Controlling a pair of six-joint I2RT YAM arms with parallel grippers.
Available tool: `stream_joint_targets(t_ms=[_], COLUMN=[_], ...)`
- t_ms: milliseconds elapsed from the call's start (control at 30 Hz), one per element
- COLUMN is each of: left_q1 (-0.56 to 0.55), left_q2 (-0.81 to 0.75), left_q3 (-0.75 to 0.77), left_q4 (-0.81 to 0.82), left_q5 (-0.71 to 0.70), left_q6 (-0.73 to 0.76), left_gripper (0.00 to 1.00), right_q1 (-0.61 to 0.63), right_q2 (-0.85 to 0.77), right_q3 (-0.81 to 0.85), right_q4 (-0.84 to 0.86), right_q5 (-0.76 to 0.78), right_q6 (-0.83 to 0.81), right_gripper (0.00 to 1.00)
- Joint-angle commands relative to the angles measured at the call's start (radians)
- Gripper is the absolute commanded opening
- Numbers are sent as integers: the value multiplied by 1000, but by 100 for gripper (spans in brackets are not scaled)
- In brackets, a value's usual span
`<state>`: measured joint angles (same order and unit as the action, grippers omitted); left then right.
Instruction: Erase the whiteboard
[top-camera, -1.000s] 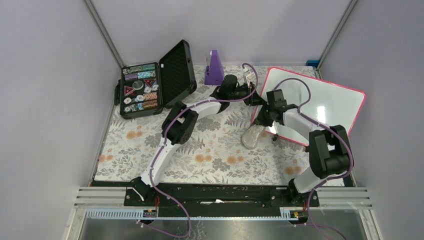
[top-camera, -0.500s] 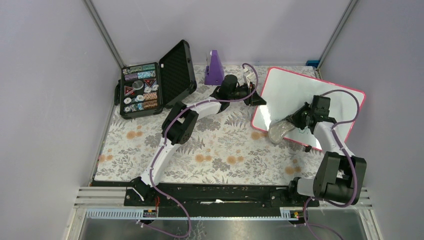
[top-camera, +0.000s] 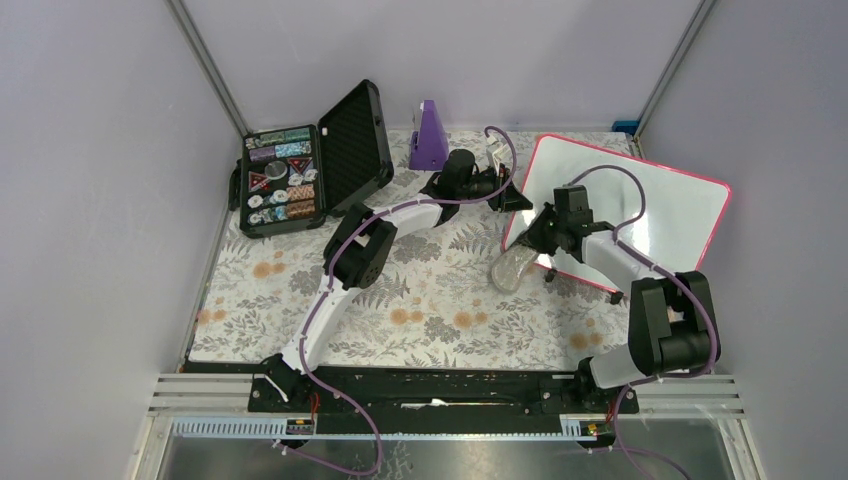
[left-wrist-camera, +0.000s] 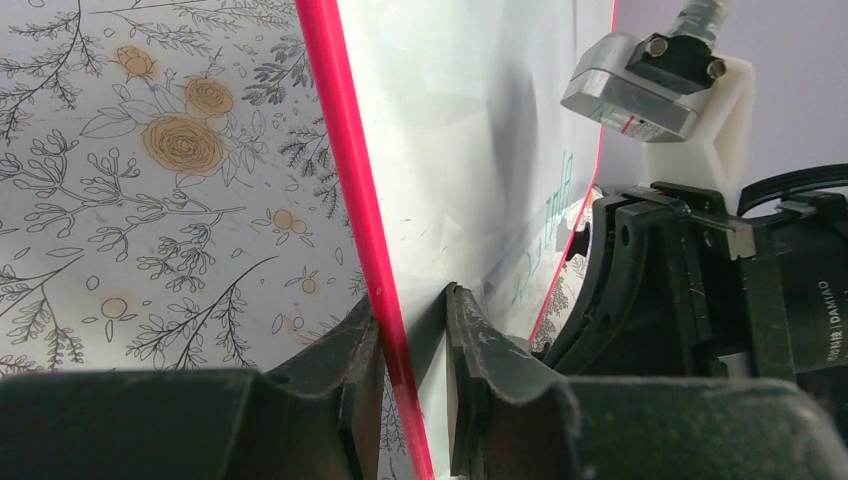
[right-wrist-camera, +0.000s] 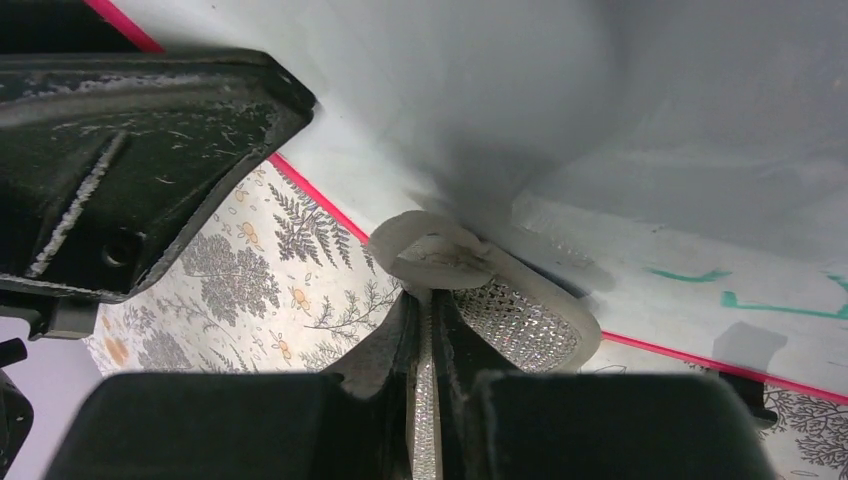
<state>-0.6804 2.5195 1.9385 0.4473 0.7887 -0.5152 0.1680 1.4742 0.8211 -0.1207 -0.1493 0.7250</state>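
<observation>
Between my black left fingers (left-wrist-camera: 355, 390) the whiteboard (left-wrist-camera: 450, 130) is white, framed pink-red; left of them the worktop (left-wrist-camera: 150, 200) shows grey ferns and orange roses on white. Between my right fingers (right-wrist-camera: 385, 365) the sponge (right-wrist-camera: 520, 315) is silver-speckled grey, with green handwriting (right-wrist-camera: 770, 305) to their right.

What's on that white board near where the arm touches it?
Green handwriting shows on the whiteboard near its pink lower edge. The right end effector holds a sponge against that edge; any writing under the sponge is covered.
</observation>
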Motion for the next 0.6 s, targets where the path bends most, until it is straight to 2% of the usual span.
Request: stream_joint_targets(t_ms=[0, 100, 233, 333, 500, 567], left_q1=[-25, -25, -25, -25, -25, -24], left_q2=[-34, -37, -38, -39, -35, -32], left_q3=[-1, -5, -6, -6, -5, -1], left_q4=[10, 10, 11, 11, 16, 16], left_q5=[-65, -68, -68, -68, -67, -66], left_q6=[138, 142, 141, 141, 137, 133], left_gripper=[0, 0, 0, 0, 0, 0], right_q1=[-18, -94, -312, -415, -424, -342], right_q2=[-25, -64, -116, -156, -185, -174], right_q3=[53, 27, -50, -100, -141, -139], right_q4=[-13, -34, -29, -29, 28, 51], right_q5=[86, 71, -25, -49, -88, -57], right_q6=[-8, -28, -46, -65, -35, -10], right_gripper=[0, 0, 0, 0, 0, 0])
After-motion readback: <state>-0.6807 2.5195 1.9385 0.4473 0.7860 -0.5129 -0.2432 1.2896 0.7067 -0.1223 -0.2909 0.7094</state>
